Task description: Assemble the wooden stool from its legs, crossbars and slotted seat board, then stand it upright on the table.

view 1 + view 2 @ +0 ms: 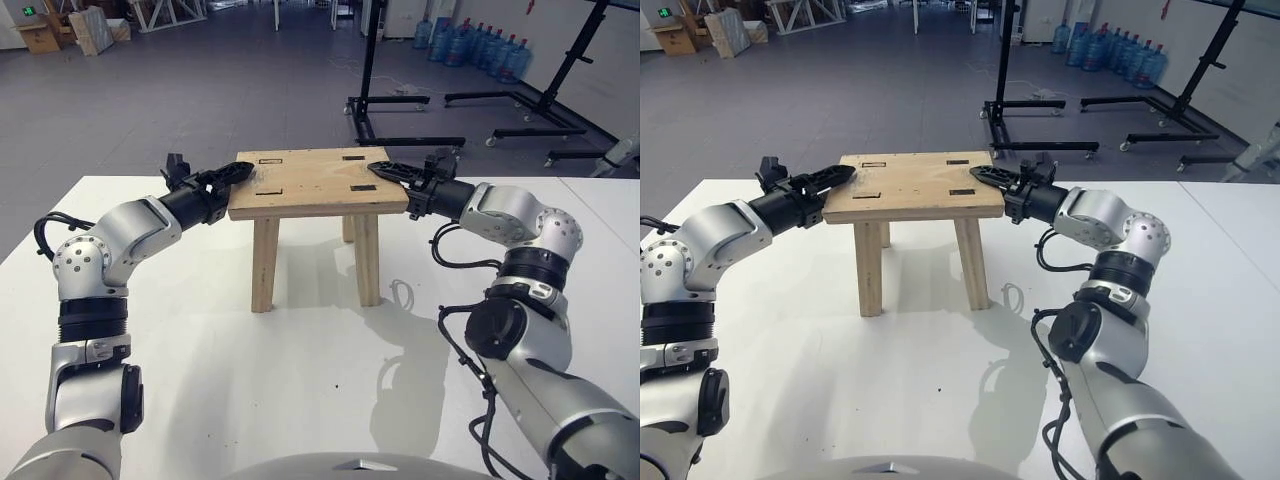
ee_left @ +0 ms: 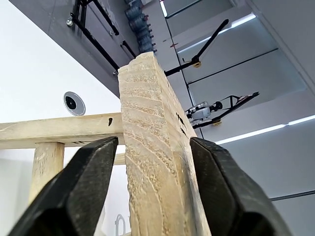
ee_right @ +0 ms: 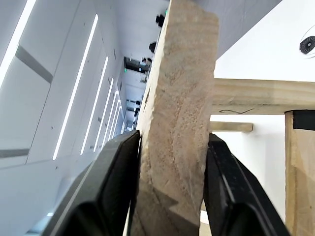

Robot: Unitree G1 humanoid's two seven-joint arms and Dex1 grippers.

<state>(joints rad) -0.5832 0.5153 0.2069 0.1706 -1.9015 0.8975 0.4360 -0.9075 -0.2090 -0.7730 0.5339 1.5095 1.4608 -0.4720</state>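
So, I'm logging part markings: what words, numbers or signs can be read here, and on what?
No text is readable.
Pen marks on the crossbar of the stool: too blurred to read.
Green sign on the far wall: too small to read.

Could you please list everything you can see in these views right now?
wooden stool: one, pale wood, upright mid-table.
seat board: one, pale, slotted, atop the legs.
table: one, white, under the stool.
wheeled stands: at least two, black, floor behind.
water bottles: several, blue, far floor, right.
cardboard boxes: some, brown, far floor, left.
left gripper: one, black, clamped on the seat board's left edge.
right gripper: one, black, clamped on its right edge.
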